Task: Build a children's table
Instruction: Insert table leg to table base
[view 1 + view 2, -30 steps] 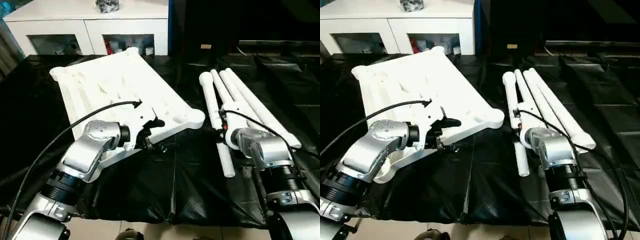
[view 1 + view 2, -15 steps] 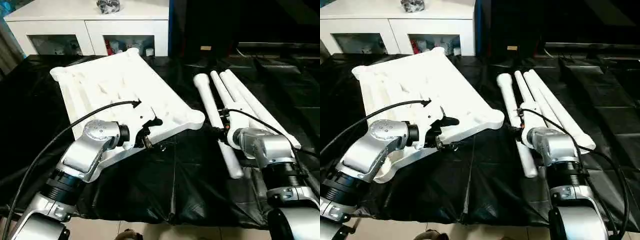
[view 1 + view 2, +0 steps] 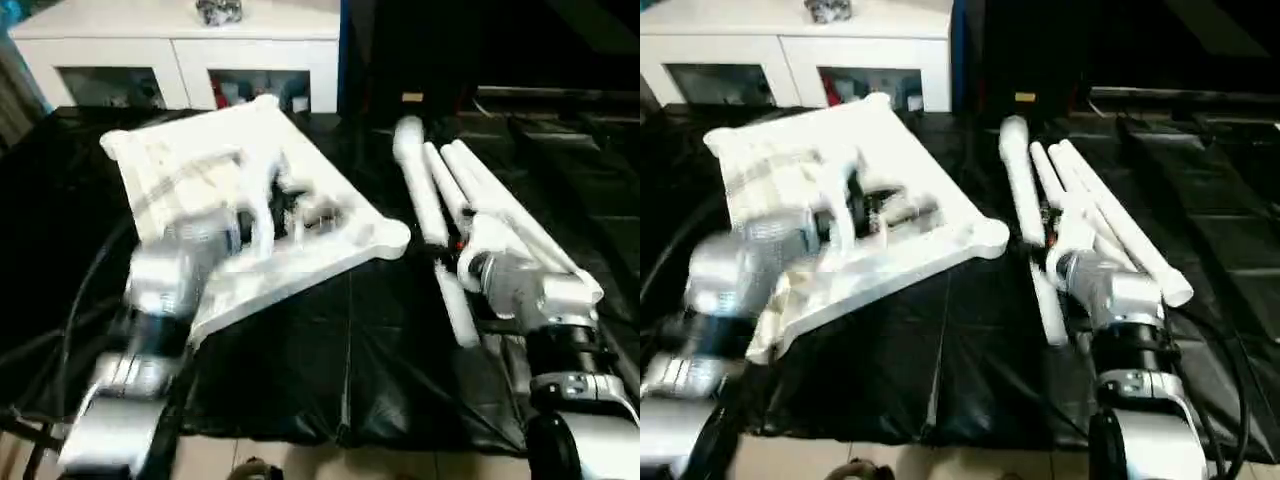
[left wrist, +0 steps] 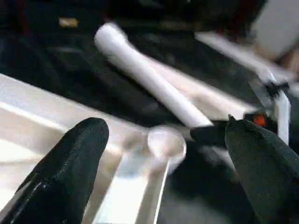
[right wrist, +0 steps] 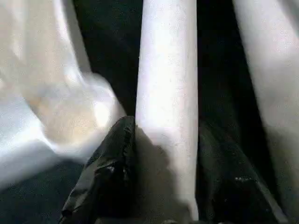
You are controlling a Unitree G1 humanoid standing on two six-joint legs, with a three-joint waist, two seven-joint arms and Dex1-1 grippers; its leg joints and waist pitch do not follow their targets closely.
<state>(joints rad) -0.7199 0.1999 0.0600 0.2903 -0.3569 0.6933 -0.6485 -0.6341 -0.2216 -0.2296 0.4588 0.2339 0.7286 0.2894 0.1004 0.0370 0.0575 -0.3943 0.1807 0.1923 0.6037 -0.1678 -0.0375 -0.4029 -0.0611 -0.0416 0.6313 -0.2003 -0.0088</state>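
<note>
Nearest the robot, black sheeting [image 3: 350, 370] covers the bench right up to its front edge, and both silver forearms reach out over it. Toward the right end, the right claw [image 5: 163, 158] is clamped round one white tapered leg [image 3: 425, 205], its black fingers [image 5: 110, 172] pressed against either side of the tube in the right wrist view. That leg runs from near the front edge toward the back of the bench, its far, thicker end standing clear of the others. Just beside it, further toward the right end, the three remaining legs [image 3: 500, 215] lie side by side on the sheeting, angled the same general way.

On the left half of the bench lies the white tabletop [image 3: 330, 215], underside up with its ribs showing, set slantwise so that one rounded corner socket [image 3: 392, 238] points toward the legs and the opposite corner lies toward the back left corner of the bench. The left arm is over this tabletop, blurred in the head views. The left claw [image 4: 163, 154] stands wide apart with nothing between its fingers [image 4: 70, 158]; in the left wrist view it looks past a round socket of the tabletop toward the held leg.

Beyond the back edge of the bench stands a white cabinet [image 3: 180, 55] with glass doors, and something small and grey [image 3: 218, 12] sits on top of it.
</note>
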